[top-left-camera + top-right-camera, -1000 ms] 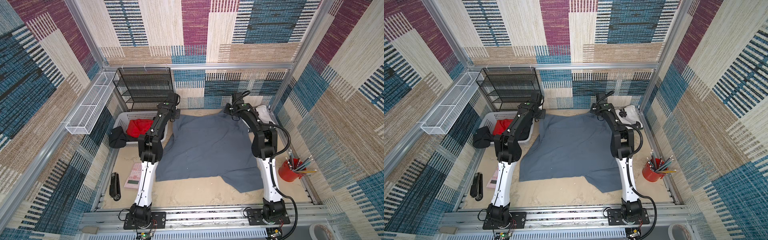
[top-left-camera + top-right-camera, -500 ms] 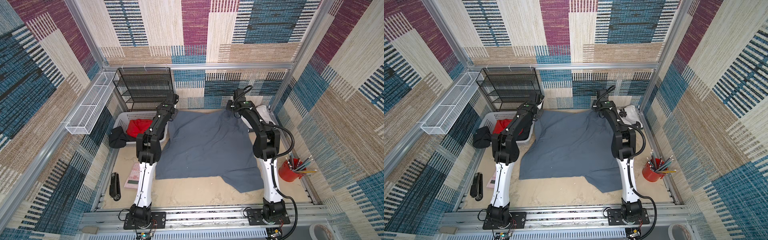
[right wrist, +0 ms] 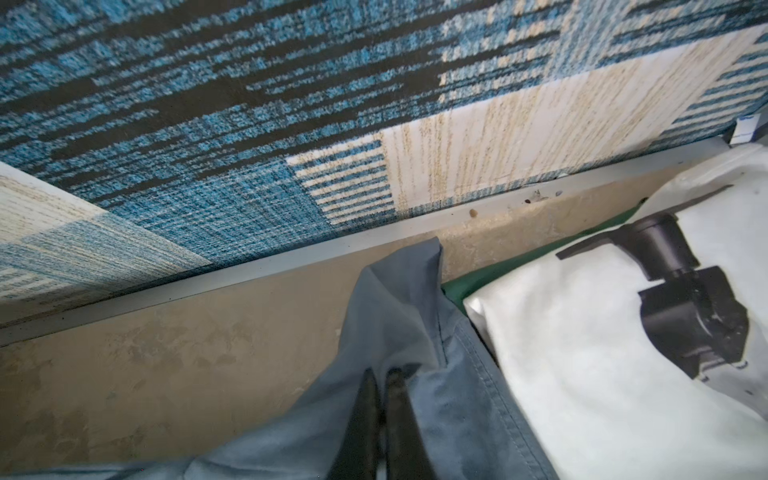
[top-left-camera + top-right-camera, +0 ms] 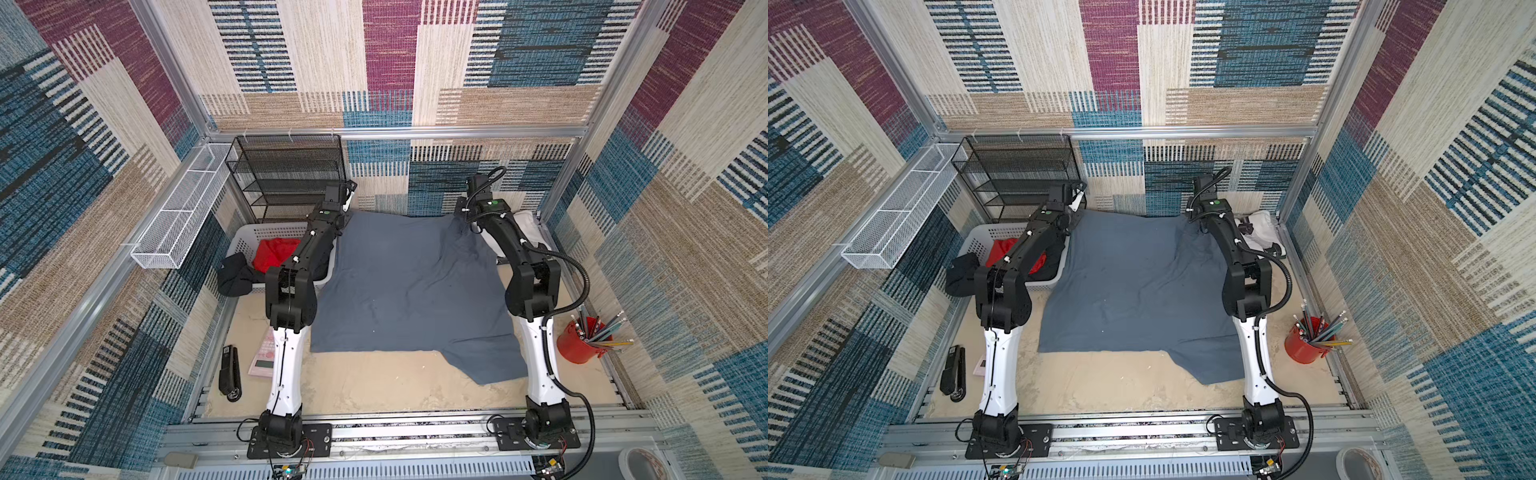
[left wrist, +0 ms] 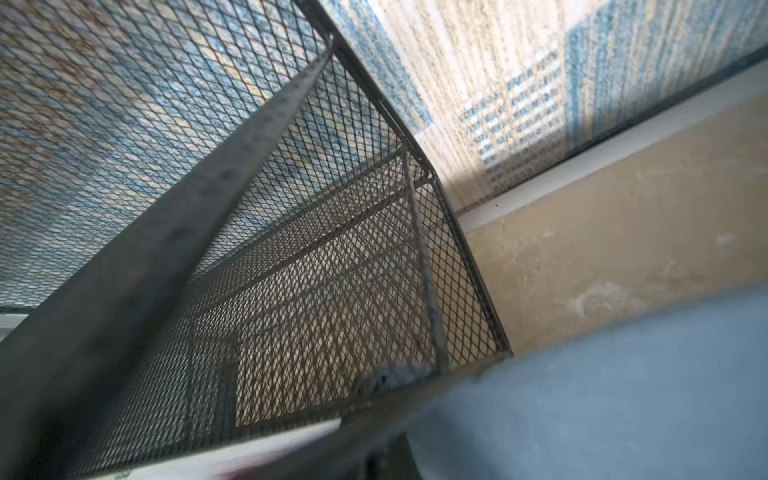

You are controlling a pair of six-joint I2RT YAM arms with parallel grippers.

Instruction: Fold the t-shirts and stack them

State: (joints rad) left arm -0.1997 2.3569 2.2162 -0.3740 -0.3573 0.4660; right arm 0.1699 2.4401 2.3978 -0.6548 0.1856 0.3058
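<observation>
The large slate-grey t-shirt (image 4: pixel 407 291) (image 4: pixel 1133 286) lies spread over the sandy table in both top views. My left gripper (image 4: pixel 345 212) (image 4: pixel 1074 212) is shut on its far left corner, beside the black mesh rack. The left wrist view is blurred and shows grey cloth (image 5: pixel 602 395) by the jaws. My right gripper (image 4: pixel 459 216) (image 3: pixel 383 374) is shut on the far right corner, pinching a raised fold of grey cloth (image 3: pixel 399 316). Next to it lies the folded white t-shirt with black patches (image 3: pixel 582 353) (image 4: pixel 525 220). A dark green t-shirt (image 3: pixel 465 282) lies under the white one.
A black mesh rack (image 4: pixel 291 174) (image 5: pixel 291 270) stands at the back left. In front of it is a white basket (image 4: pixel 249 241) holding red cloth (image 4: pixel 274 253). A stapler (image 4: pixel 229 374) and a pink calculator (image 4: pixel 262 361) lie near left. A red pencil cup (image 4: pixel 577 340) stands at right.
Both grippers have moved toward the back wall, drawing the grey t-shirt's far edge with them. That far edge now lies straighter and closer to the wall.
</observation>
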